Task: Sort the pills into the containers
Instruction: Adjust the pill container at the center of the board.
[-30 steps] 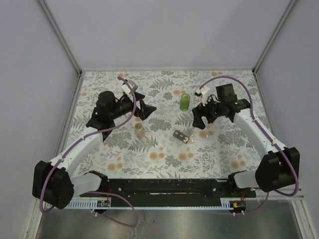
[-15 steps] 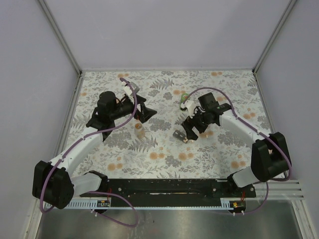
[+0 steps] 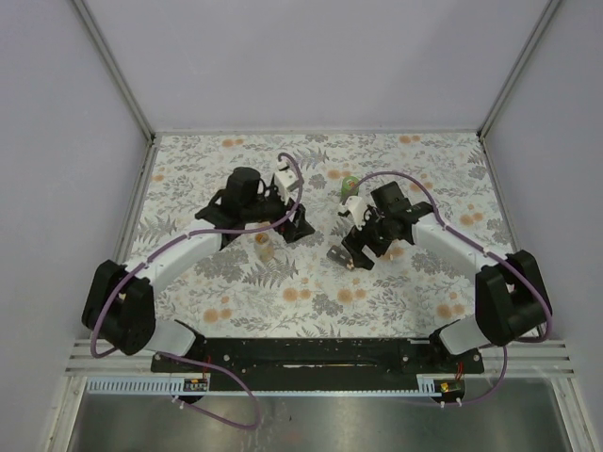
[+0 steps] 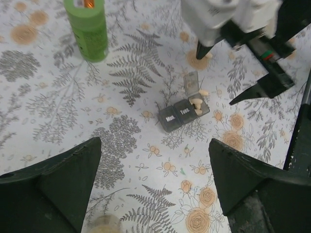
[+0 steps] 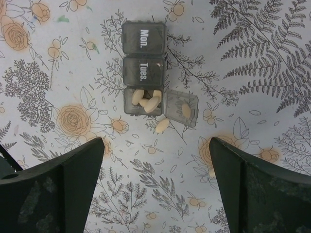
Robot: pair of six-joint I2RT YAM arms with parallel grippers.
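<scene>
Both arms bend inward: the right gripper (image 5: 155, 141) points down over the pill organizer (image 5: 144, 73), the left gripper (image 4: 154, 141) hovers at the organizer's ten o'clock — each spread wide, holding nothing.

One three-compartment pill box (image 5: 144, 74), one green bottle (image 4: 87, 26), one small pale bottle (image 3: 265, 247), one pill (image 5: 186, 110) on its lid, one loose pill (image 5: 162, 125) beside it

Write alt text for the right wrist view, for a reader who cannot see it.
A grey pill box lies on a flowered table, Mon. and Tues. lids shut, third compartment open with pale pills inside. One pill rests on the flipped-open lid; another lies loose beside it. The open right gripper hangs above.
</scene>
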